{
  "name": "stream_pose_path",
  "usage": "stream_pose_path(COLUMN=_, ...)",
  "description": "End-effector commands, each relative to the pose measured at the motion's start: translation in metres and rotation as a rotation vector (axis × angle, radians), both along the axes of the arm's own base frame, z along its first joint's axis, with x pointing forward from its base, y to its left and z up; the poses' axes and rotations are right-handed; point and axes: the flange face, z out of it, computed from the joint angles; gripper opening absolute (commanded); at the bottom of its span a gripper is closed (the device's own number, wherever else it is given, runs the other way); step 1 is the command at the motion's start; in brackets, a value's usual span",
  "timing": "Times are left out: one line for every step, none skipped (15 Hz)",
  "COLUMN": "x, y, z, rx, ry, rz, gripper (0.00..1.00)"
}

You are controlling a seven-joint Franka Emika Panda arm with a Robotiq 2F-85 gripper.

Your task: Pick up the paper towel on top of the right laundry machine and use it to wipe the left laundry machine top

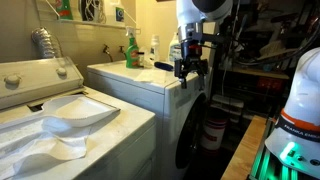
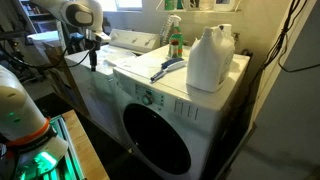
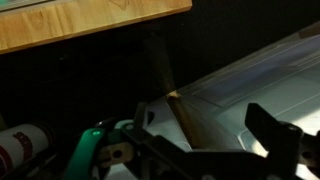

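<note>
Tool (image 1: pixel 188 72) spread wide, empty, just off right laundry machine (image 2: pixel 150 98) front edge (wrist view dark, little legible).

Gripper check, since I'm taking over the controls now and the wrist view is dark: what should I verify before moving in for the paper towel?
1. Gripper empty, jaws apart: ok.
2. Gripper above the front-loader top: not ok; it hangs beside the machine's corner.
3. Paper towel identified: cannot tell; a flat pale sheet lies on that top, too small to confirm.
4. Approach free of the white jug and green bottle: ok; both stand away from the gripper's side.
5. Top-loader top free for wiping: not ok; white objects lie on it.
</note>
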Motion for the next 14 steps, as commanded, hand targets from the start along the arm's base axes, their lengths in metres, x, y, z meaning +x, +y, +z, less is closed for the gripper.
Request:
stream_pose_path(x=0.000, y=0.000, z=0.001, rx=0.000, ry=0.001, rz=0.000, gripper=1.00)
stream_pose_path(x=0.000, y=0.000, z=0.001, rx=0.000, ry=0.001, rz=0.000, gripper=1.00)
stream_pose_path(x=0.000, y=0.000, z=0.001, rx=0.000, ry=0.001, rz=0.000, gripper=1.00)
stream_pose_path(x=0.000, y=0.000, z=0.001, rx=0.000, ry=0.001, rz=0.000, gripper=1.00)
stream_pose_path(x=0.009, y=0.001, z=0.004, rx=0.017, ry=-0.025, rz=-0.010, gripper=1.00)
stream_pose_path(x=0.022, y=0.003, z=0.011, rx=0.032, ry=-0.067, rz=-0.030, gripper=1.00)
stream_pose_path(x=0.036, y=0.004, z=0.020, rx=0.055, ry=-0.086, rz=-0.062, gripper=1.00)
stream_pose_path(x=0.051, y=0.005, z=0.030, rx=0.071, ry=-0.135, rz=-0.087, gripper=1.00)
stream_pose_path(x=0.071, y=0.006, z=0.040, rx=0.075, ry=-0.179, rz=-0.126, gripper=1.00)
stream_pose_path(x=0.088, y=0.005, z=0.047, rx=0.076, ry=-0.220, rz=-0.155, gripper=1.00)
stream_pose_path(x=0.105, y=0.001, z=0.054, rx=0.060, ry=-0.270, rz=-0.196, gripper=1.00)
stream_pose_path(x=0.120, y=-0.004, z=0.057, rx=0.045, ry=-0.316, rz=-0.239, gripper=1.00)
stream_pose_path(x=0.136, y=-0.010, z=0.059, rx=0.028, ry=-0.343, rz=-0.293, gripper=1.00)
stream_pose_path(x=0.149, y=-0.015, z=0.058, rx=0.001, ry=-0.378, rz=-0.341, gripper=1.00)
